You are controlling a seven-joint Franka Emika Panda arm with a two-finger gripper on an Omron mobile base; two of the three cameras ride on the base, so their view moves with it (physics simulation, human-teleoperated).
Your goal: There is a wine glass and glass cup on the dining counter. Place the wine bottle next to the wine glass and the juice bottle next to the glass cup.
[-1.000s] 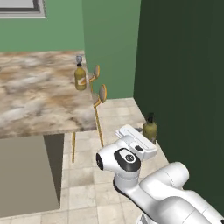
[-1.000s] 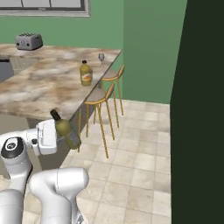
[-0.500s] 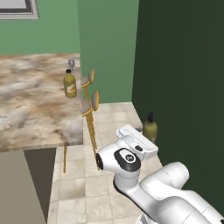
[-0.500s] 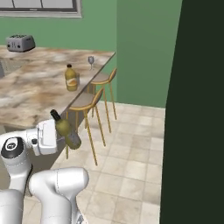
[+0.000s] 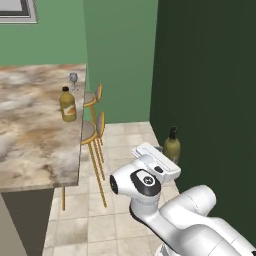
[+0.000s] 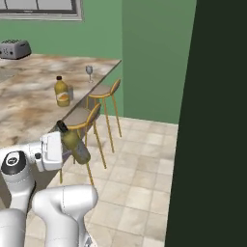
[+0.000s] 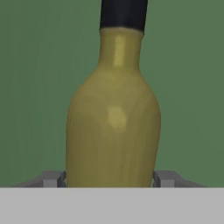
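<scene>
the wine bottle (image 7: 113, 122) was seen clamped between the two fingertips of the gripper (image 7: 109, 178), one tip pressed against each side of its body near the bottom of the hand view; in the left base view the same bottle (image 5: 172, 146) stood upright at centre right of the frame, above the white hand, against the dark green wall; in the right base view it (image 6: 75, 144) appeared tilted at lower left, held clear of the floor and not yet over the dining counter (image 6: 29, 101).

the juice bottle (image 6: 61, 91) was seen standing on that counter at upper left of the right base view, with the grey glass cup (image 6: 70, 92) just beside it on its right, though whether the two touched could not be told; that half of the task was judged already settled; the wine glass (image 6: 89, 72) stood further back, near the counter's far corner, well apart from the held bottle; in the left base view the juice bottle (image 5: 68, 104) and wine glass (image 5: 73, 80) were found at upper left of the frame, above two stools (image 5: 93, 131).

the step in hand was judged to be the carrying of the wine bottle toward the counter; the next move was judged to call for the bottle to be brought over the counter edge, kept upright, and set down beside the wine glass without the thin stem being knocked, the grip being released only once the base was resting on the stone.
</scene>
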